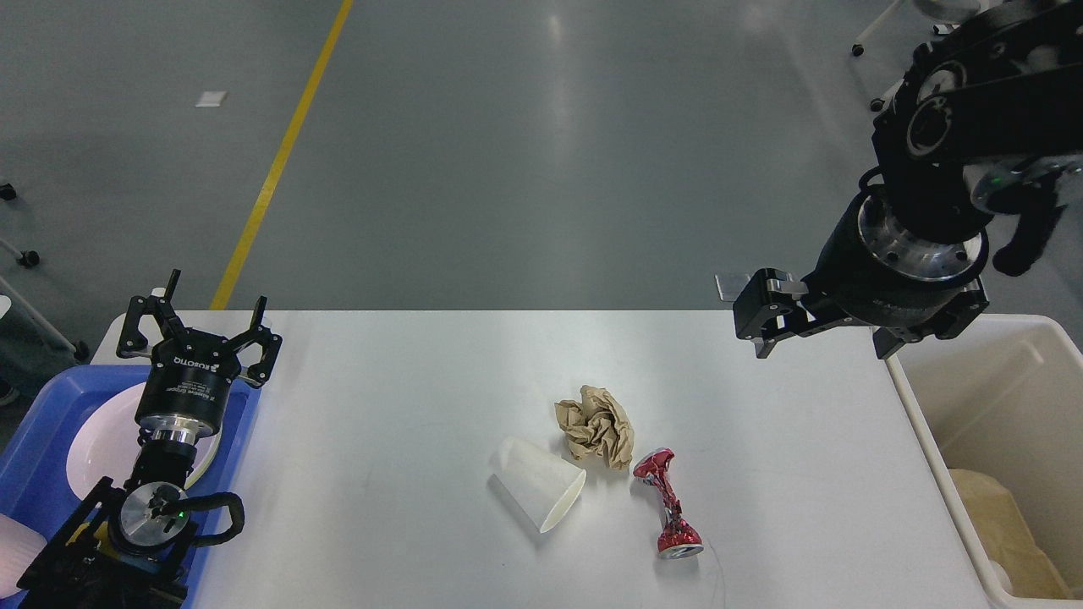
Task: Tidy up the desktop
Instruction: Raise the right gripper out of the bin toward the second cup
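Note:
The white desktop (389, 397) carries three pieces of litter near its middle. A crumpled brown paper ball (596, 425) lies there, with a white paper cup (539, 493) on its side just left of it and a crushed red can (667, 504) just right of it. My left gripper (200, 326) stands open at the table's far left, above the blue tray, holding nothing. Above the far right corner of the desktop hangs my right gripper (823, 331), open and empty, well away from the litter.
A blue tray (34, 416) holding a white plate (100, 440) sits at the left edge under my left arm. A cream bin (931, 440) with beige paper (1007, 524) inside stands off the table's right end. Grey floor lies beyond.

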Motion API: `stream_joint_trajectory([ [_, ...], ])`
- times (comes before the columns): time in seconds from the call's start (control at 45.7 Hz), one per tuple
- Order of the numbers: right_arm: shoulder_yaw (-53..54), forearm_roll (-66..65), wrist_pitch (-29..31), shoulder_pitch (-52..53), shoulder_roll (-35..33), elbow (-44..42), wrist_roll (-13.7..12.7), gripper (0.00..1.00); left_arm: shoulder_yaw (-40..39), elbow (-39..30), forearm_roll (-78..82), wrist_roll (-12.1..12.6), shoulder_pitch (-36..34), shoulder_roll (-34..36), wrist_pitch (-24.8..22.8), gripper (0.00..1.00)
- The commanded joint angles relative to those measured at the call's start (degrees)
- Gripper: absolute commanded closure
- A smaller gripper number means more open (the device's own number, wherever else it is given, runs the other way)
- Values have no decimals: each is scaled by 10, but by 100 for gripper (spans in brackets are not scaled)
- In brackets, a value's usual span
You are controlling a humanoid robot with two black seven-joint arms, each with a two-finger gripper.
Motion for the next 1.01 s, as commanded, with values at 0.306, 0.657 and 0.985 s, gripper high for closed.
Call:
stream_joint_trajectory([
  [0.306, -1, 6, 4, -2, -2, -4, 3, 0, 0, 0, 0, 0, 0, 0, 0, 4],
  [0.657, 23, -7, -1, -18, -2, -28, 8, 0, 0, 0, 0, 0, 0, 0, 0, 4],
  [0.985, 321, -329, -4, -206, -30, -81, 52, 10, 0, 0, 0, 0, 0, 0, 0, 4],
])
